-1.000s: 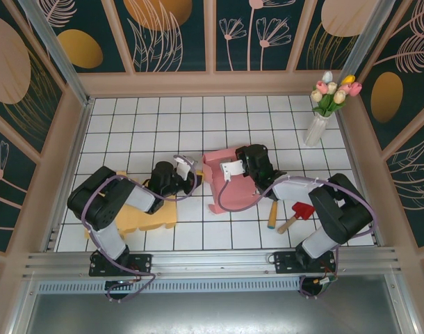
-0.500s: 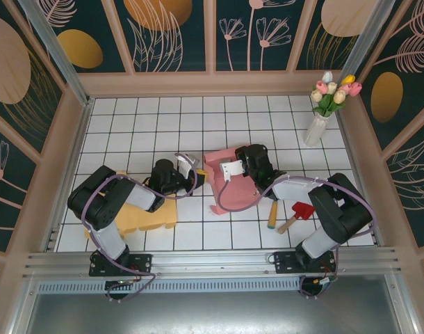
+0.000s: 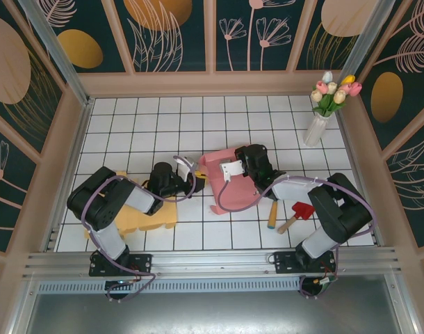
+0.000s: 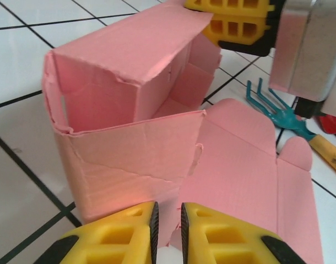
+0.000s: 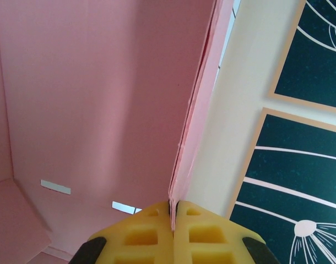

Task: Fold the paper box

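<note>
Seemingly half-folded, the creased pink box (image 4: 129, 143) has right claw (image 5: 172, 204) pinching its wall, left claw (image 4: 168, 209) slightly apart.

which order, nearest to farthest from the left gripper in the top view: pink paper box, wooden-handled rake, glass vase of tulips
From the left gripper:
1. pink paper box, just to its right.
2. wooden-handled rake, further right, towards the arm bases.
3. glass vase of tulips, far right corner.

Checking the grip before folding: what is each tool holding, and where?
The right tool pinches the pink paper box by the edge of one upright wall. The left tool holds nothing, jaws slightly apart.
</note>
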Controlling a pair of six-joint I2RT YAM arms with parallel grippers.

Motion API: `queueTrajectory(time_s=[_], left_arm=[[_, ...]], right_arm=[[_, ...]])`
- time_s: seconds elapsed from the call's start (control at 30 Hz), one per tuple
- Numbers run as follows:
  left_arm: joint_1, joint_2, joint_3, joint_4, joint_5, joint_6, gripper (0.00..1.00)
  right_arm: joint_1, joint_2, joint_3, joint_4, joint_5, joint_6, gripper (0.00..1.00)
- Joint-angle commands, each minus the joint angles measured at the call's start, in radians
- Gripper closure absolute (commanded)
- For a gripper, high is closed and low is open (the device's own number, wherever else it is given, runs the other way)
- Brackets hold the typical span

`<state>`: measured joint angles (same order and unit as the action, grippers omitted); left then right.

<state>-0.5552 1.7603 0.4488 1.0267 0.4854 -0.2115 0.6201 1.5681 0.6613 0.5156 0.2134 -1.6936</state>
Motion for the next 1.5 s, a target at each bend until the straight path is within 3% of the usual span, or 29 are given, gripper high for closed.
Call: queueTrajectory(time_s=[0.0,0.3,0.57,0.9,1.2,1.47], left_arm=[[0.001,-0.027,0.006,-0.024,-0.045,0.031,0.80],[0.000,0.032,0.057,0.036,0.067,-0.036,0.80],[-0.001,0.076,0.081,0.051,0.055,-0.074,0.85],[-0.062,0.091,0.092,0.077,-0.042,-0.105,0.83],[-0.098,0.107,0.134,0.060,-0.201,-0.120,0.90],[-0.101,0.116,0.149,0.067,-0.212,-0.133,0.92]], right_arm=[[0.011,0.041,-0.016,-0.164,0.006,-0.014,1.00],[0.015,0.047,-0.016,-0.171,0.009,-0.012,1.00],[0.014,0.048,-0.014,-0.170,0.008,-0.012,1.00],[0.018,0.056,-0.012,-0.171,0.011,-0.012,1.00],[0.026,0.051,-0.014,-0.172,0.008,-0.012,1.00],[0.028,0.052,-0.015,-0.174,0.006,-0.014,1.00]])
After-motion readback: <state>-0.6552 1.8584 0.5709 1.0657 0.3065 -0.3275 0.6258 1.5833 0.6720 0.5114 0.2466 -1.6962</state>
